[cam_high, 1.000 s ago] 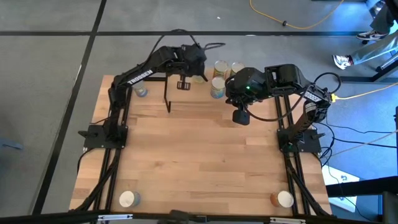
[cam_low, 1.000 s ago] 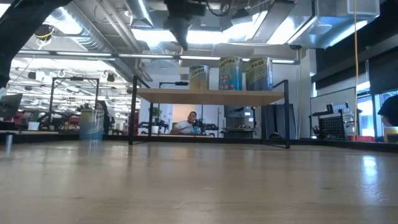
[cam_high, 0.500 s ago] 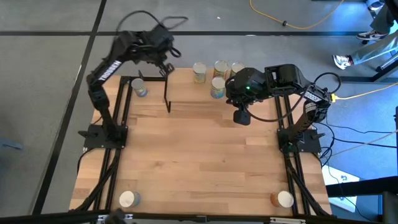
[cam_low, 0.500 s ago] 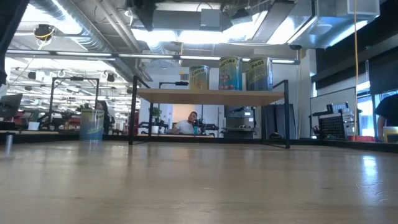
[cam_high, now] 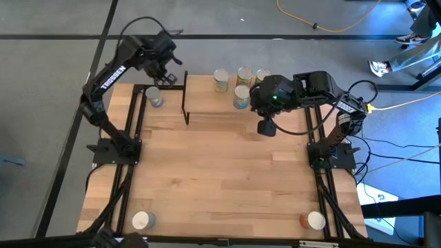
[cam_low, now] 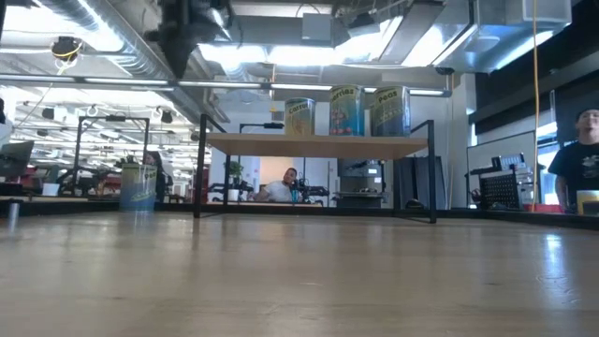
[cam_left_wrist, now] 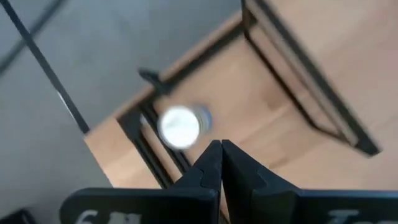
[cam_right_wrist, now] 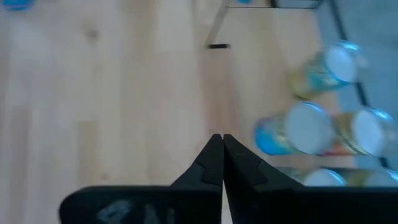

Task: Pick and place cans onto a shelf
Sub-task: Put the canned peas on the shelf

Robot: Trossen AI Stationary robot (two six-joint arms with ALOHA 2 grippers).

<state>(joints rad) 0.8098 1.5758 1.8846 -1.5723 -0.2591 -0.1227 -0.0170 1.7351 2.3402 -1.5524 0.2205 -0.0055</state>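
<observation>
- Upper left of the high view: the left gripper, jaws clenched empty, hovers beside the small blue-labelled pale-topped can standing on the desk; it should open wide and centre over it before descending.
- Upper middle: the light-wood black-legged shelf carries five cans.
- Right: the right gripper waits, jaws clenched.
</observation>
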